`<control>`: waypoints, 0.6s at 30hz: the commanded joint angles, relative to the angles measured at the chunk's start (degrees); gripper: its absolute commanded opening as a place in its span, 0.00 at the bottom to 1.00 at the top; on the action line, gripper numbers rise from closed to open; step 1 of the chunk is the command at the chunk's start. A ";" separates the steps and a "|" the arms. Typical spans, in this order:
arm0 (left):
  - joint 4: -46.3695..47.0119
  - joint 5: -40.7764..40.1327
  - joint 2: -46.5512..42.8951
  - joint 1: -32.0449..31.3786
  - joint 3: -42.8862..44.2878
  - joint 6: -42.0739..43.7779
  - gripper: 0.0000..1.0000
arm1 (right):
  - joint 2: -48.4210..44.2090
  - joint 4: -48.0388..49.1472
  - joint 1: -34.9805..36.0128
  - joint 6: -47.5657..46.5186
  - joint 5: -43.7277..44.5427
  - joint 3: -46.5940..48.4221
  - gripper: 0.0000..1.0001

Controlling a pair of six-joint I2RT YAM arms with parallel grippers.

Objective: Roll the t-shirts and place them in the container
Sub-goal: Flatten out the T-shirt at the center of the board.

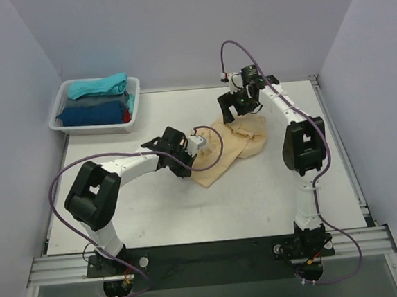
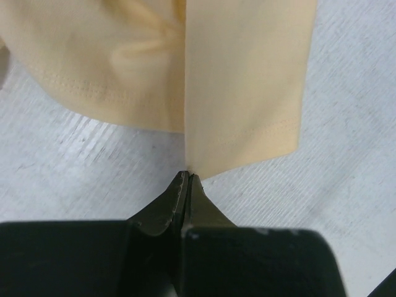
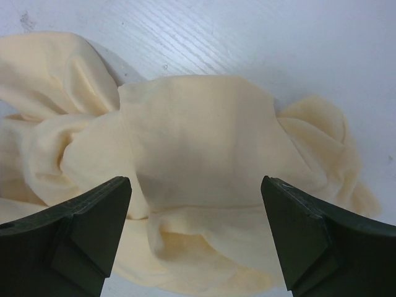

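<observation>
A pale tan t-shirt (image 1: 230, 149) lies crumpled on the white table (image 1: 190, 212), right of centre. My left gripper (image 1: 199, 143) is at its left edge. In the left wrist view the gripper (image 2: 187, 176) is shut, with a hemmed corner of the tan t-shirt (image 2: 241, 80) pinched at the very tips. My right gripper (image 1: 240, 106) hovers over the shirt's far end. Seen from the right wrist, this gripper (image 3: 195, 195) is wide open above the bunched tan cloth (image 3: 198, 136), nothing between its fingers.
A white plastic basket (image 1: 60, 112) stands at the back left corner. It holds folded shirts: teal (image 1: 96, 86) on top, grey (image 1: 100, 99), dark blue (image 1: 91, 115), and a bit of red (image 1: 126, 117). Walls close in the table on three sides.
</observation>
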 commanded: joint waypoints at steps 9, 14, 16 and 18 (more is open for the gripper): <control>-6.68 -2.93 -3.01 11.88 4.86 12.58 0.00 | 1.44 -0.53 0.23 0.96 2.19 1.15 0.46; -7.13 -4.77 -1.96 16.44 10.22 17.34 0.00 | -3.21 -0.88 -1.17 1.76 2.19 2.20 0.36; -7.21 -4.95 -1.60 17.50 13.47 18.31 0.00 | -4.97 -1.49 -1.52 1.23 2.45 2.03 0.17; -7.48 -4.95 -1.08 18.47 17.24 18.84 0.00 | -6.38 -2.11 -1.61 1.14 3.06 0.98 0.00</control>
